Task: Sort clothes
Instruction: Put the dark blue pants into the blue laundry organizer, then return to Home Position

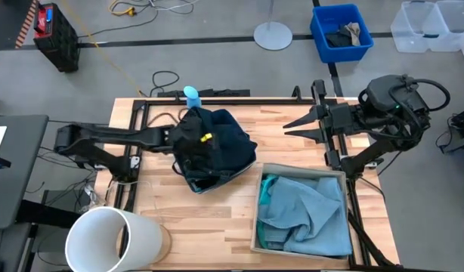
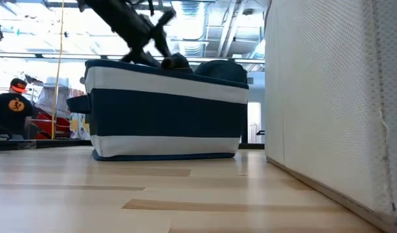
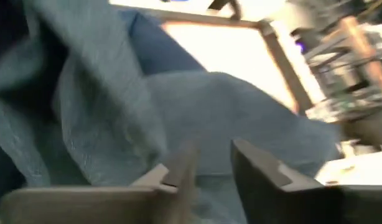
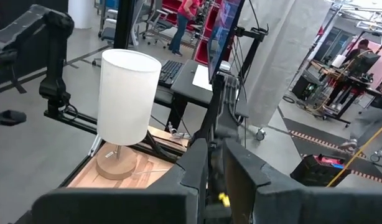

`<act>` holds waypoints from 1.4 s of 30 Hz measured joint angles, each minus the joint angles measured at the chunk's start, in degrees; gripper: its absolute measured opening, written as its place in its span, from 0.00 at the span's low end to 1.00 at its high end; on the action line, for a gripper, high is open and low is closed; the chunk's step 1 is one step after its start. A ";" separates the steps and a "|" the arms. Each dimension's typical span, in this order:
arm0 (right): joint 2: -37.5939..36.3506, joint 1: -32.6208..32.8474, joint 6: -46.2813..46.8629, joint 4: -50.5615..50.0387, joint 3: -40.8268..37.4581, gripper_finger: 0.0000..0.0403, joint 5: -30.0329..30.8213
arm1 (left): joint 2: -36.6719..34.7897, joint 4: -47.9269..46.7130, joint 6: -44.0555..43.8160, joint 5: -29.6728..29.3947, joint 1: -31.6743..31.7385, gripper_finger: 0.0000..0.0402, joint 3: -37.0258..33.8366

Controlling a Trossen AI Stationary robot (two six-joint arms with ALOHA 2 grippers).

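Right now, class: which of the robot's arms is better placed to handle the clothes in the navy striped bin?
The left. Its gripper is over the navy striped bin, close above denim. The right gripper waits open beyond the pale box, nowhere near the bin.

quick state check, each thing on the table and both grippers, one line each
navy-and-white striped fabric bin: upright, holding dark garments
dark navy garment: heaped in the striped bin
pale blue denim jeans: crumpled in the square box
turquoise top: tucked at the box's corner
square cardboard box: open
white lamp: standing upright
left gripper: open, over the bin
right gripper: open, idle
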 joint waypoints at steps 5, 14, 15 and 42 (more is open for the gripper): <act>0.00 0.00 0.39 0.35 0.00 0.13 -0.02 | -7.43 3.81 6.30 -0.33 -2.51 0.40 0.00; -0.13 1.33 1.51 6.54 -1.84 0.01 -6.53 | -17.71 20.27 33.97 -13.05 -14.38 0.35 0.28; -0.21 1.50 1.65 7.77 -3.22 0.01 -6.66 | -18.57 19.74 36.28 -14.53 -15.37 0.31 0.27; -45.65 -23.42 22.51 51.39 -97.30 0.00 -12.85 | -54.97 14.66 43.16 -9.43 -16.42 0.00 -33.35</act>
